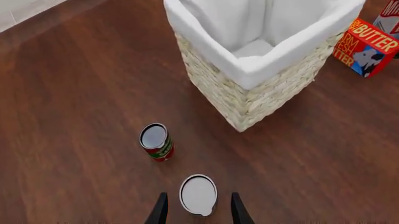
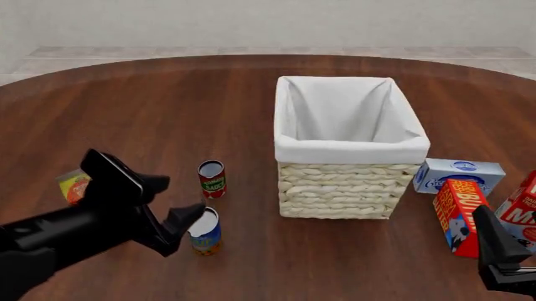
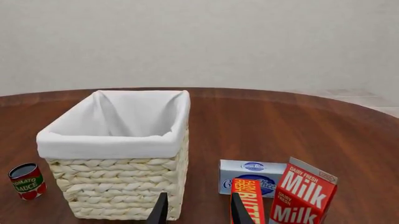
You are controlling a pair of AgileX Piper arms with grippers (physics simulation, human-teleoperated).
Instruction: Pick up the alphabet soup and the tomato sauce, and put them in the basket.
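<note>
Left gripper (image 2: 186, 227) low over the counter (image 2: 167, 119), fingers (image 1: 160, 210) apart, one on each side of the soup (image 2: 204, 231); whether touching the can, impossible to tell. Soup upright on the counter, at front left of the basket (image 2: 348, 149), silvery top showing between the fingertips in the left wrist view (image 1: 198, 194). Sauce (image 2: 212, 179) upright just behind the soup, near but apart, between it and the far side of the counter, left of the basket; red label and green band plain in the left wrist view (image 1: 156, 142) and also at the edge of the right wrist view (image 3: 26, 181). Basket standing mid-counter, white lining folded over the rim, nothing seen inside. Right gripper (image 2: 501, 248) at the near right corner, fingers (image 3: 160, 210) parted, holding nothing, aimed between the basket and the butter box. Butter box (image 2: 459, 217), milk carton (image 2: 519, 210) and a pale blue box (image 2: 459, 175) grouped right of the basket. A small yellow-and-red packet (image 2: 74, 185) at far left, partly hidden behind the left arm.
</note>
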